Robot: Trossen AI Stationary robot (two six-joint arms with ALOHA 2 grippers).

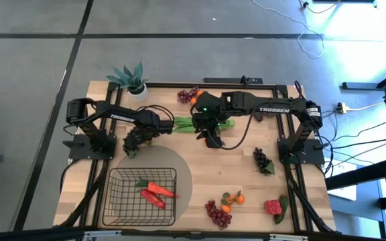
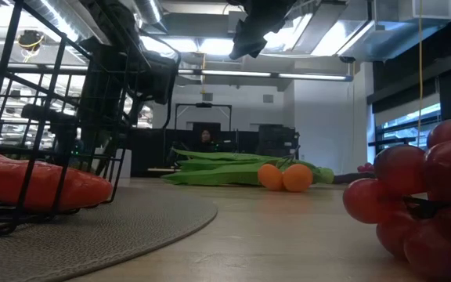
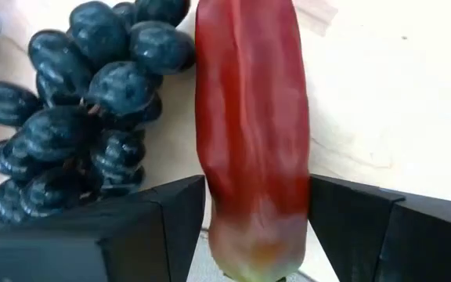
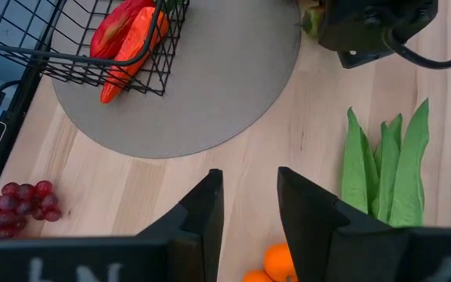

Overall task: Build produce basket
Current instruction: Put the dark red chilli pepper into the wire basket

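From above, the left tool (image 1: 133, 142) sits low on the worktop (image 1: 246, 181), just above the wire basket (image 1: 122, 206), which rests partly on a grey round mat (image 1: 183, 175) and already holds a carrot (image 1: 158, 189) and a red pepper (image 1: 154, 199). The right tool (image 1: 212, 137) hovers beside the green bean pods (image 1: 187, 124). A purple grape bunch (image 1: 188, 95) lies just behind the right tool; a dark grape bunch (image 1: 263, 160), tangerines (image 1: 234, 198), more red grapes (image 1: 216, 213) and a strawberry (image 1: 273, 207) lie well apart from both.

At worktop height, the bean pods (image 2: 225, 167) and two tangerines (image 2: 283, 178) lie far off; the basket wall (image 2: 45, 117) and red grapes (image 2: 421, 200) crowd the edges, so neither tool is clearly seen.

The left wrist view shows the tool's fingers (image 3: 159, 223) half open around a red pepper (image 3: 253, 133), with black grapes (image 3: 92, 102) touching it on one side. Contact looks close but not certain. To do this well, close squarely on the pepper alone and lift straight, so that the grapes are not dragged along.

The right wrist view shows its fingers (image 4: 202, 211) slightly parted and empty, with a tangerine (image 4: 276, 262) cut off at the edge.
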